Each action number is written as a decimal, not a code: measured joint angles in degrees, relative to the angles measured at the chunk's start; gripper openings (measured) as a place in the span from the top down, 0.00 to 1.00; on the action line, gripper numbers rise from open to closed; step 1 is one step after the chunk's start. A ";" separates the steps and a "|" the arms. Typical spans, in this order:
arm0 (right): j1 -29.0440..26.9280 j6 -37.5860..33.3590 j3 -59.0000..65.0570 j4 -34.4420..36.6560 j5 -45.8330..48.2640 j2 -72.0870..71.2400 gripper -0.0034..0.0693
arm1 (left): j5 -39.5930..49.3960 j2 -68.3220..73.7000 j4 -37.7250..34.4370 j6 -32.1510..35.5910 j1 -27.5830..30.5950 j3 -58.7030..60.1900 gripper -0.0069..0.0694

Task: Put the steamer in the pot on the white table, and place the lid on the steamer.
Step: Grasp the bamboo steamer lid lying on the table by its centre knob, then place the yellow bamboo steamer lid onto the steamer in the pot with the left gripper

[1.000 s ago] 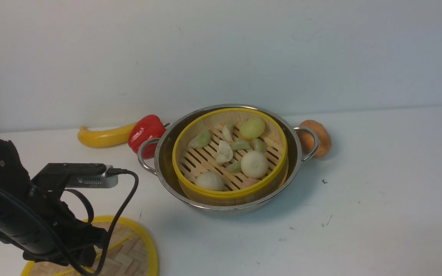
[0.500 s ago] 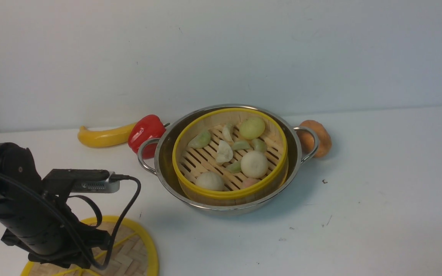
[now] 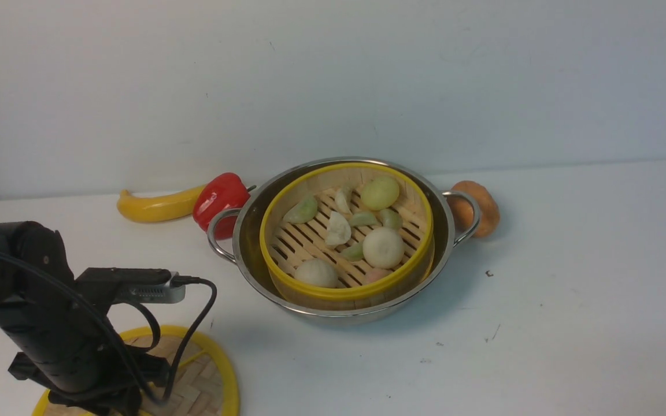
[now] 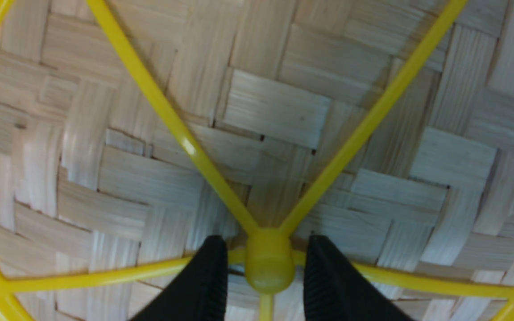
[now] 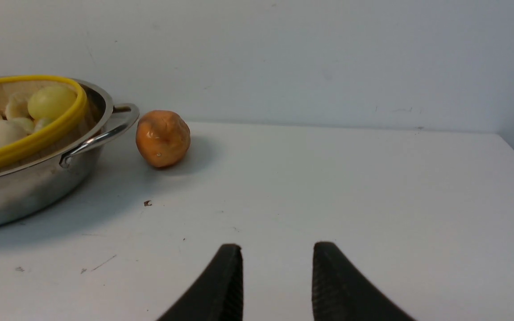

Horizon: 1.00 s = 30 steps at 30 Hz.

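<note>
Jaws of the left gripper point(image 4: 267, 249) stand a little apart on either side of the knob point(image 4: 269, 263), with a thin gap on each side, so nothing is gripped yet. The knob belongs to the lid point(image 3: 208, 370), which lies flat at the near left corner of the white table point(image 3: 570, 289). The right gripper point(image 5: 277, 254) is open and empty, well above the right part of the tabletop and out of the front view.

The steamer point(image 3: 346, 292) already sits inside the pot point(image 3: 339, 315), near the middle of the tabletop towards its far edge, so the step in hand looks like taking up the lid. To do it well, the fingers point(image 4: 208, 276) should probably meet the knob squarely and low on it. The knob is small and smooth and could slip out of a shallow pinch. A straight lift should keep the wide disc level. The carry then runs from the near left corner to the pot, and the lid should come down centred on the steamer's yellow rim.

The buns point(image 3: 383, 247) stand fairly tall in the basket and may hold the lid off the rim. A banana point(image 3: 156, 207) and a red pepper point(image 3: 220, 199) lie by the far edge, the pepper just beside the pot's left handle point(image 3: 217, 231). An orange toy point(image 3: 483, 208) sits just beside the right handle. None of these lies on the likely path. The left arm's own cable point(image 3: 194, 323) hangs over the lid and might brush it.
</note>
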 joint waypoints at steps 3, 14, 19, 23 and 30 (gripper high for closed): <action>0.00 0.00 0.00 0.00 0.00 0.00 0.62 | 0.01 0.24 0.00 0.06 0.00 -0.28 0.67; 0.00 -0.06 0.00 0.00 0.00 0.00 0.62 | 2.00 -2.88 0.18 4.14 0.00 -0.41 0.75; 0.00 0.02 0.00 0.00 0.00 0.00 0.62 | 7.45 -8.26 0.77 5.39 0.00 -4.42 0.75; 0.00 -0.02 0.00 0.00 0.00 0.00 0.62 | 14.79 -12.97 1.93 6.97 0.00 -11.50 0.75; 0.00 -0.02 0.00 0.00 0.00 0.00 0.62 | 15.86 -12.02 -5.03 16.22 -1.47 -22.55 0.75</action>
